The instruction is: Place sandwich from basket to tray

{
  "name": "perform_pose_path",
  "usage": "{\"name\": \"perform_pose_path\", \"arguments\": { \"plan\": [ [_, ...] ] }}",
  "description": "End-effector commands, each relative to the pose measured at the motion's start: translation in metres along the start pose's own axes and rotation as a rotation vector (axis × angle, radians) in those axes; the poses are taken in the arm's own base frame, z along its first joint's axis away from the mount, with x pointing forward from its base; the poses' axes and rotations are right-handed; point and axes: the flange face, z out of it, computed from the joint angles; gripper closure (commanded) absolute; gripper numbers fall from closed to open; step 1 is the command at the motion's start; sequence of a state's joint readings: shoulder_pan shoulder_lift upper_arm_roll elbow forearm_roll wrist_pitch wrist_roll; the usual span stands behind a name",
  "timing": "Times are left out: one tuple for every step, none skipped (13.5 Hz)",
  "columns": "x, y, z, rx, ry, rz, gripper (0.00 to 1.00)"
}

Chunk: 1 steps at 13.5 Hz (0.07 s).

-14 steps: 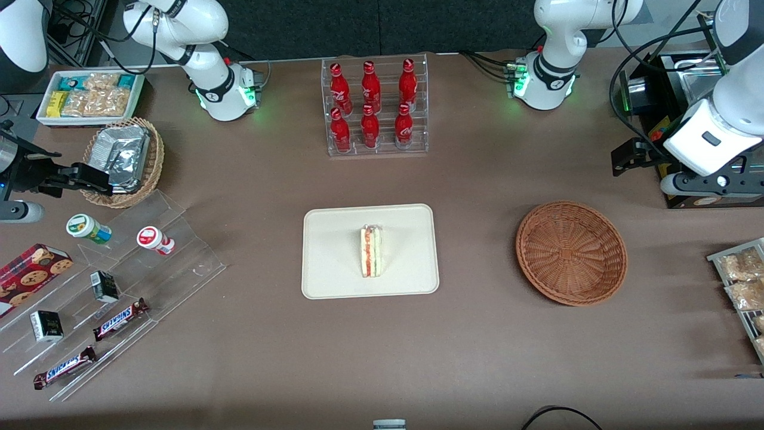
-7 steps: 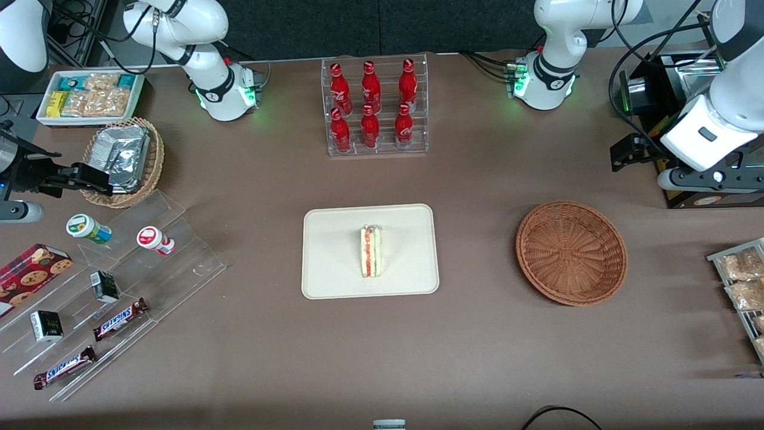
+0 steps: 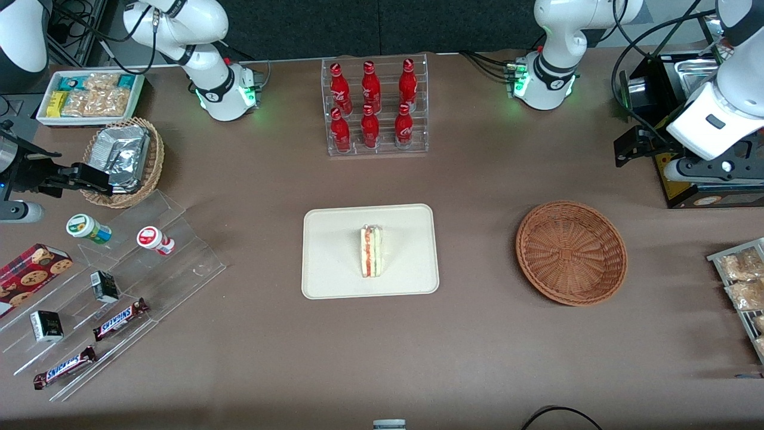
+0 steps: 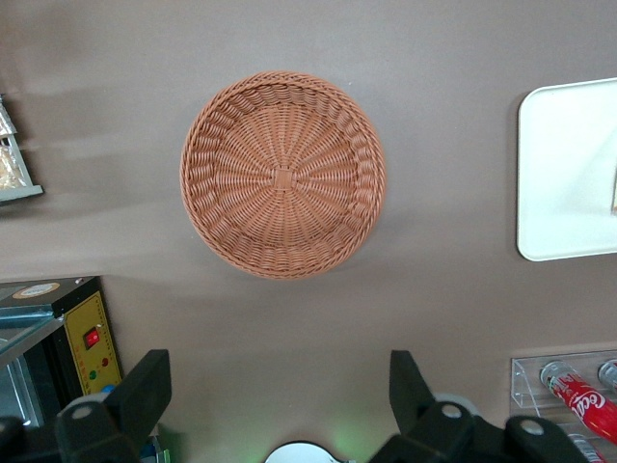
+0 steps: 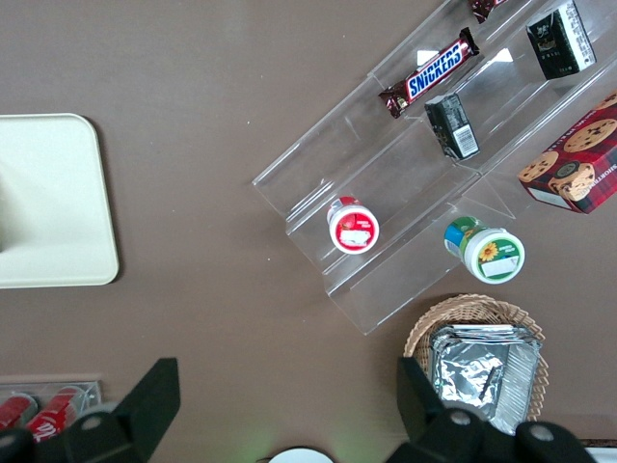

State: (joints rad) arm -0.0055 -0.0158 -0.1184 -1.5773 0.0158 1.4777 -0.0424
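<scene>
The sandwich (image 3: 371,251) lies on the cream tray (image 3: 334,263) at the table's middle, its red, orange and green cut edge facing up. The reddish-brown wicker basket (image 3: 571,252) is empty and sits beside the tray, toward the working arm's end. My gripper (image 3: 713,172) hangs high above the table at that end, farther from the front camera than the basket and apart from it. In the left wrist view the gripper (image 4: 278,365) is open and empty, with the basket (image 4: 281,174) and a corner of the tray (image 4: 564,174) below it.
A clear rack of red bottles (image 3: 374,107) stands farther back than the tray. A black machine (image 3: 674,95) is close by my gripper. A rack of snack packets (image 3: 743,280) sits at the working arm's end. A tan basket of foil packets (image 3: 123,160) and acrylic snack shelves (image 3: 113,286) are at the parked arm's end.
My gripper has drawn a little farther from the front camera, staying open. The sandwich, tray and basket have not moved.
</scene>
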Motion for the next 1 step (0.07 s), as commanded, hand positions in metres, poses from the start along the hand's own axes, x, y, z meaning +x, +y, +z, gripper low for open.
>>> {"name": "perform_pose_path", "arguments": {
  "plan": [
    [-0.0022,-0.0001,-0.0072,0.011,0.014,0.017,0.0]
  ]
}}
